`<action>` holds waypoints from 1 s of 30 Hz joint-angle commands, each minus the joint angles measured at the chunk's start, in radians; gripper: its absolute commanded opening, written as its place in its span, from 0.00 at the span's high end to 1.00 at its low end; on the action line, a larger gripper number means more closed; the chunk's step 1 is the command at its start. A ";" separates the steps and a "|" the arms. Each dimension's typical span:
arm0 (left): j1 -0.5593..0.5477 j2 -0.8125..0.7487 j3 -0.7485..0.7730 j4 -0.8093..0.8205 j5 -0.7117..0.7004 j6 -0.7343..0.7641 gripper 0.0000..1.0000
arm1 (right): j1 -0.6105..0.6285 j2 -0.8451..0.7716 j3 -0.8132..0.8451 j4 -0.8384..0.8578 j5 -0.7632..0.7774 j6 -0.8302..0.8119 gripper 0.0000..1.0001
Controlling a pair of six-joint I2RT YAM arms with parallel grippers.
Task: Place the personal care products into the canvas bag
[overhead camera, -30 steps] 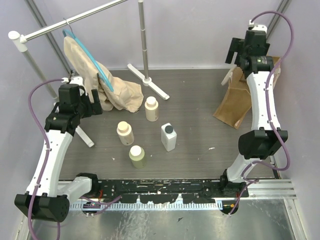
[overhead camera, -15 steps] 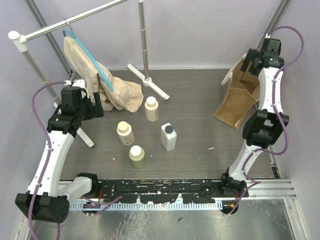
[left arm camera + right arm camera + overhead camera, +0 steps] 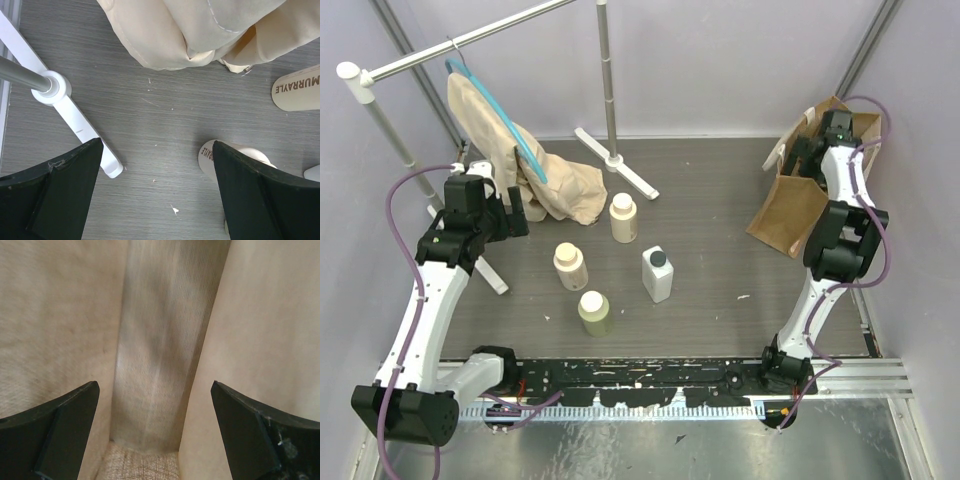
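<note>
Starting with the top view: right gripper (image 3: 812, 152) sits down in the mouth of the tan-brown upright canvas bag (image 3: 788, 215) at far right, spread state unreadable from here. All four products are on the grey table (image 3: 720, 290), outside the bag: round cream bottle (image 3: 623, 217), second round cream bottle (image 3: 570, 267), yellowish round bottle (image 3: 594, 313), white rectangular bottle with dark round cap (image 3: 658, 274). Left gripper (image 3: 515, 210) hangs near the beige cloth on the blue hanger (image 3: 495, 120).

Left wrist: left gripper (image 3: 157, 150) jaws spread wide, nothing between them; a cream bottle cap (image 3: 209, 157) shows partly behind one finger, beige cloth (image 3: 200, 30) ahead, white rack foot (image 3: 75, 120) to one side.

Right wrist: right gripper (image 3: 155, 390) jaws wide apart, empty, with the bag's canvas walls (image 3: 160, 340) all round
</note>
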 commanded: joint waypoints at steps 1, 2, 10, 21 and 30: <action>0.001 -0.019 -0.012 0.016 0.012 0.008 0.02 | 0.032 -0.094 -0.127 0.044 0.013 0.010 0.00; 0.002 -0.019 -0.014 0.018 0.015 0.009 0.02 | 0.044 -0.104 -0.154 0.048 0.020 0.004 0.00; 0.002 -0.031 -0.029 0.016 0.032 0.016 0.02 | 0.160 -0.199 -0.357 0.060 0.037 0.021 0.00; 0.002 -0.046 -0.039 0.013 0.042 0.027 0.02 | 0.461 -0.363 -0.565 0.043 0.065 0.096 0.00; 0.002 -0.061 -0.041 -0.002 0.043 0.035 0.02 | 0.714 -0.447 -0.707 -0.005 0.095 0.198 0.00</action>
